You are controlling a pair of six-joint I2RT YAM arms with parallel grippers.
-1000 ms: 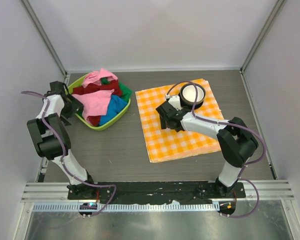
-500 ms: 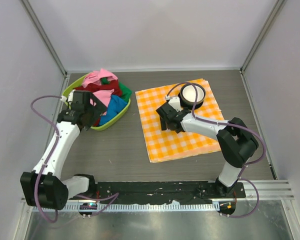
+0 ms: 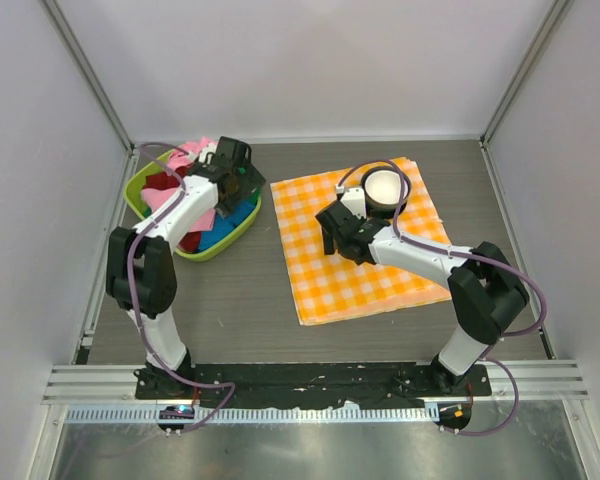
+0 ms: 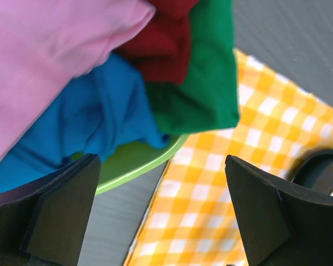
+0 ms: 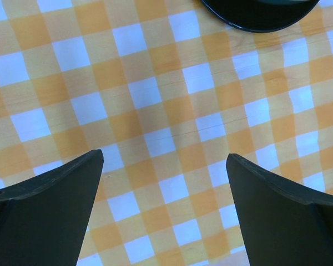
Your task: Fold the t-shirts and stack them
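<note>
Left gripper (image 3: 242,182): within the last second it has swung from the left side of the green basket (image 3: 202,256) across to its right rim, jaws spread wide and empty above the t-shirts (image 3: 220,228). These lie crumpled in the basket (pink, dark red, green, blue), none yet folded, so this is judged a line-up for a first pick. Right gripper (image 3: 336,243): unmoved, jaws wide and empty over the checked cloth (image 3: 365,275). Markings: no brand, label or writing legible on any item.

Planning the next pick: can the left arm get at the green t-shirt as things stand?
Probably yes. The left claw is open above the basket, and the green t-shirt lies largely uncovered at the pile's edge just ahead of it.
</note>
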